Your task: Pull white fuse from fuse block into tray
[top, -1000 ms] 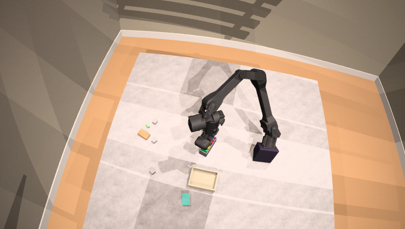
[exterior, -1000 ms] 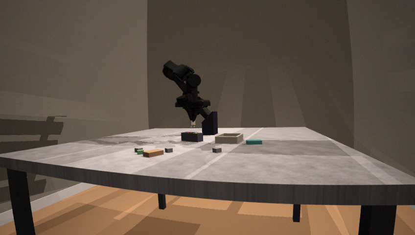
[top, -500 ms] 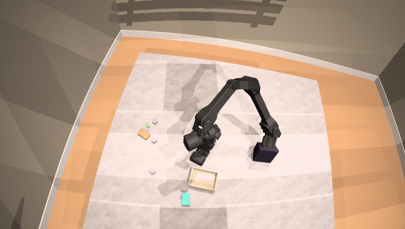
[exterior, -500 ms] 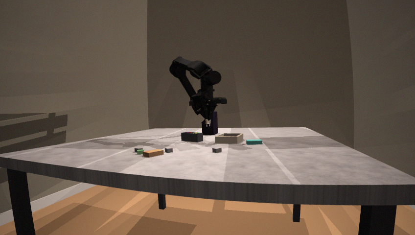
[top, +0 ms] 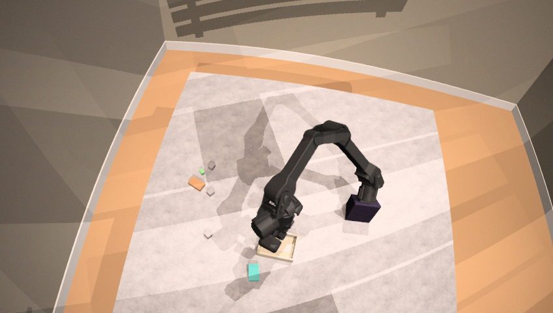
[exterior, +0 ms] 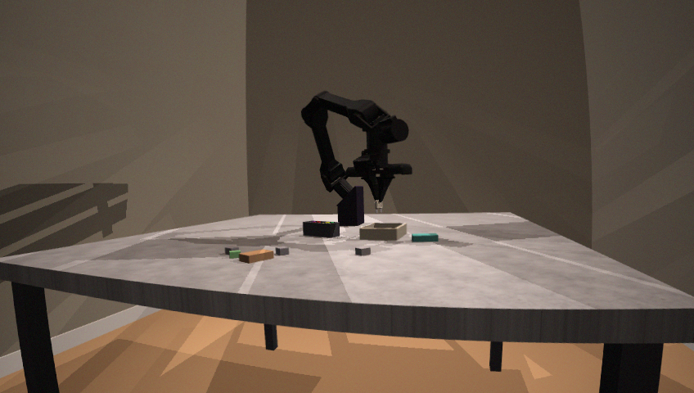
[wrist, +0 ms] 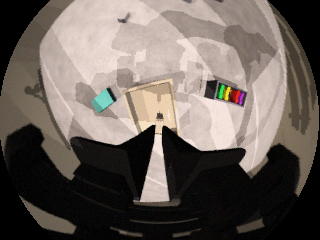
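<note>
Exterior view: white fuse between tool fingertips.
</note>
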Robot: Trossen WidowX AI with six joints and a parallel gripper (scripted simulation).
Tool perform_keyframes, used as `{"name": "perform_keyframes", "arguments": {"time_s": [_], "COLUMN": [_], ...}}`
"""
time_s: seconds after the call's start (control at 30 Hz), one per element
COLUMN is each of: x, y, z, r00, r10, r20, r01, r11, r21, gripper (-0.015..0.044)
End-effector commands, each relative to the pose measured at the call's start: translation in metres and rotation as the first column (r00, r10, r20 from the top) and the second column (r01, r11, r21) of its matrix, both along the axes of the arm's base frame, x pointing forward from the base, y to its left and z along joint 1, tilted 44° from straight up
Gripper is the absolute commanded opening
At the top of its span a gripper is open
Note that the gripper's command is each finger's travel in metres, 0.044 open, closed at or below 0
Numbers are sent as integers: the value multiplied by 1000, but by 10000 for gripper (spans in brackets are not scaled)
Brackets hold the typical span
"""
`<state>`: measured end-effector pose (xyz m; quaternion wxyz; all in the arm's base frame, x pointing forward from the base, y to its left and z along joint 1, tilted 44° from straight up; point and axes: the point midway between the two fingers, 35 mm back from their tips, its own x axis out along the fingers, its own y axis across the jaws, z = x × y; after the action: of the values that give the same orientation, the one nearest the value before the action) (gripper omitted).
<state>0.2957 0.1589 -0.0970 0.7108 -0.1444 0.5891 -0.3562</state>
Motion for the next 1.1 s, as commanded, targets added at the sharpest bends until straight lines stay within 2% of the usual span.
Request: {"name": "perform_keyframes", "arguments": {"time_s": [0.0,1.07], "x": [-4,-2], "y": [9,-19], "z": [-10,-39], "r00": [1000,1000], "r10": [-6,-6], "r20": [0,1], "r01": [6,6], "r11": [1000,1000], "r21": [0,-1], "gripper": [0,0]}}
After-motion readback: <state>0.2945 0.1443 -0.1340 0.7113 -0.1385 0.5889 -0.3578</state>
